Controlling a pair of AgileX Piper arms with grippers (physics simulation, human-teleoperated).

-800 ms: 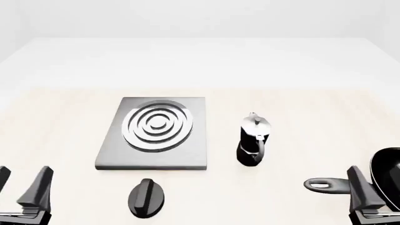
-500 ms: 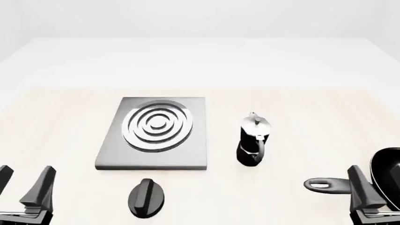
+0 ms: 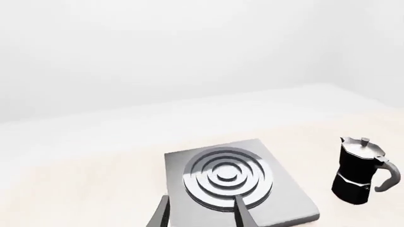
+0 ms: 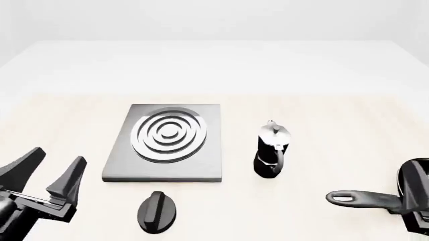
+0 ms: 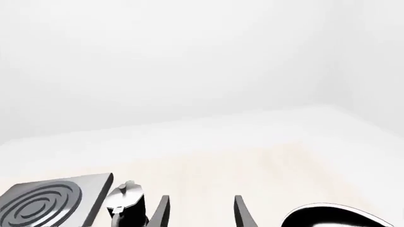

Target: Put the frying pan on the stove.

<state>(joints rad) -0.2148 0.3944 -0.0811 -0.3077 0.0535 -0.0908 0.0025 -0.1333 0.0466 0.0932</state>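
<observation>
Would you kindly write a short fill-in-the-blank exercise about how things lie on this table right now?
1. In the front view, the moka pot stands to the ____ of the stove.
2. The frying pan lies apart from the stove, its handle pointing toward that view's ____.
3. The small black knob lies on the side of the stove ____ to the arms.
4. The left gripper is ____ and holds nothing.

Missing words: right; left; nearer; open

place: simulated kitchen tabletop | evidence: stove [image 4: 166,143] slab on pale wood table [image 4: 322,130]; moka pot [image 4: 272,149] right of stove; knob [image 4: 157,211] just before stove; frying pan [image 4: 375,197] far right of stove | surroundings: blank white walls
</observation>
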